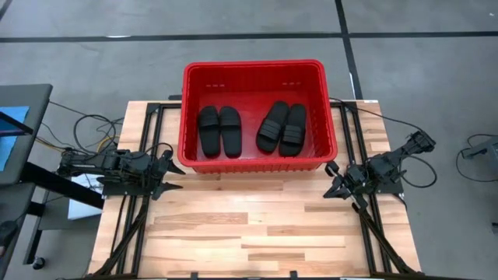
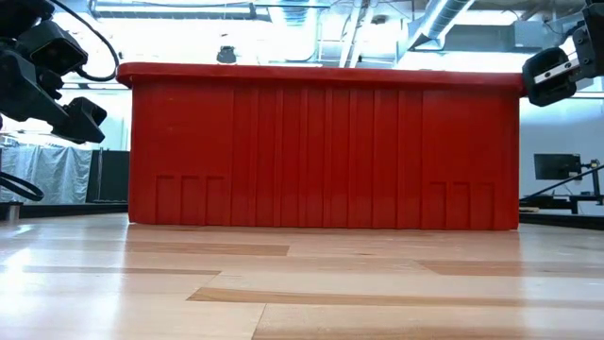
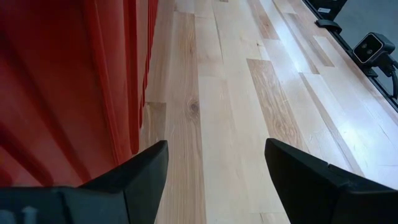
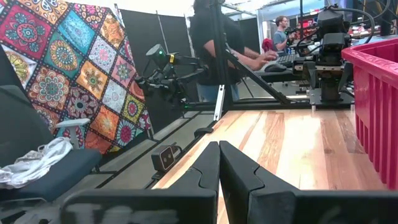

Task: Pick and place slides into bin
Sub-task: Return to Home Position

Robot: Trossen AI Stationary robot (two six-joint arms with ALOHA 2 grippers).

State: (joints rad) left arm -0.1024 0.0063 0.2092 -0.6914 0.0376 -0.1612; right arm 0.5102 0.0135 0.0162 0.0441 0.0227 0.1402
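Note:
The red bin (image 1: 253, 159) stands on the wooden table's far half; its near wall fills the low view (image 2: 321, 151). Inside it lie four black slides in two pairs, soles down: the left pair (image 1: 219, 131) and the right pair (image 1: 282, 127). My left gripper (image 1: 173, 174) is open and empty at the bin's near left corner, its fingers apart over bare wood (image 3: 217, 165). My right gripper (image 1: 330, 180) is shut and empty at the bin's near right corner, fingers closed together (image 4: 219, 165).
The table's near half (image 1: 249, 233) is bare wood. Black frame rails (image 1: 128, 225) run along both sides of the table. A small camera (image 4: 165, 157) sits at the table's edge. People stand in the room beyond the table in the right wrist view (image 4: 211, 43).

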